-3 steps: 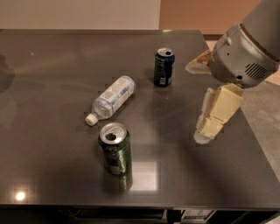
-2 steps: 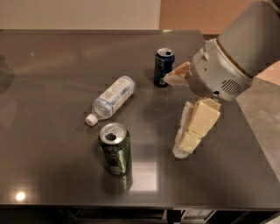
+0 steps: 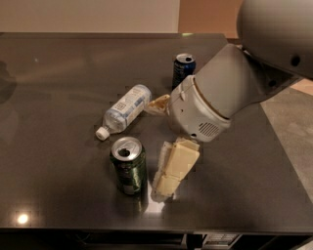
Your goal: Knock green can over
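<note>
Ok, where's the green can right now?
In the camera view the green can stands upright near the front edge of the table, left of centre, below the bottle; the gripper is just to its right.

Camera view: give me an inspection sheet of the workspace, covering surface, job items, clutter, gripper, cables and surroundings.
Surface: dark glossy table, showing light reflections.
Job's things: green can stands upright near the front edge with its top opened; not yet knocked over.
Clutter: clear plastic bottle with a white cap lies on its side behind the green can; dark blue can stands upright further back.
Grippers: gripper is low over the table, right beside the green can on its right; contact cannot be told. The arm enters from the upper right.
Cables: nothing seen.
Surroundings: pale wall behind the table, floor at the right.
</note>
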Available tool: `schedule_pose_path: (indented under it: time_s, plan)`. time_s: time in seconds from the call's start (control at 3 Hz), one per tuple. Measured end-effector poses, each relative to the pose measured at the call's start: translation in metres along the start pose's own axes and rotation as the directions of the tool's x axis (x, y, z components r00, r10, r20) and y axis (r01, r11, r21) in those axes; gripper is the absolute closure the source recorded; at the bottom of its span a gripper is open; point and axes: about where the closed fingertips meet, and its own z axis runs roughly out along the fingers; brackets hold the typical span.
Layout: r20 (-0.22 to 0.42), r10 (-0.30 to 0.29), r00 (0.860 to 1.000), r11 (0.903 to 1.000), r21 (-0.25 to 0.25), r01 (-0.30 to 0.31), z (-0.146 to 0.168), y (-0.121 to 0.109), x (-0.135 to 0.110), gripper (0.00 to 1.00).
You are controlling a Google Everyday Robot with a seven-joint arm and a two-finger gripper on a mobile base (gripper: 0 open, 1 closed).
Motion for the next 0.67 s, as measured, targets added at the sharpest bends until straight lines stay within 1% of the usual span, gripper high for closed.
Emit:
schedule_pose_path:
  time_s: [0.33,0.67]
  plan:
    - [0.020,-0.024,1.000,0.9997,-0.007,0.024,0.019,0.003,-0.010,0.00]
    - [0.041,-0.027,0.999,0.9994,-0.023,0.028,0.035,0.002,-0.015,0.01]
